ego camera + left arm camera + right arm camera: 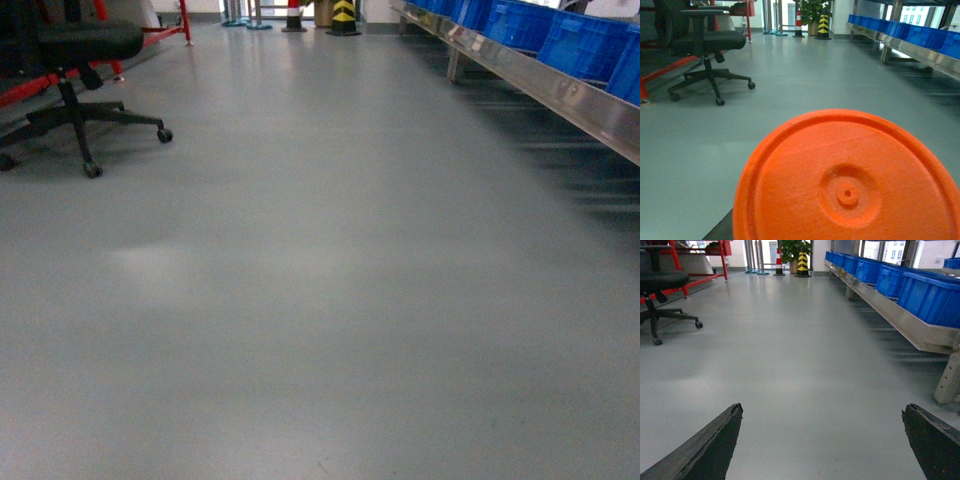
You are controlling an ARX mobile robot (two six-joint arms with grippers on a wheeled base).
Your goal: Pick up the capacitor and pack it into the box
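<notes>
Left tool's grip cannot be told: the capacitor (847, 180) sits close against its wrist camera, low and to the right of the office chair (705, 45), and hides it. Seen end-on, the capacitor shows a round orange-red face, finely grained, with a raised rim and a dimpled central boss. Right tool (822, 409) is released, its dark fingers (705, 450) wide apart over grey floor (805, 355), right of the chair.
</notes>
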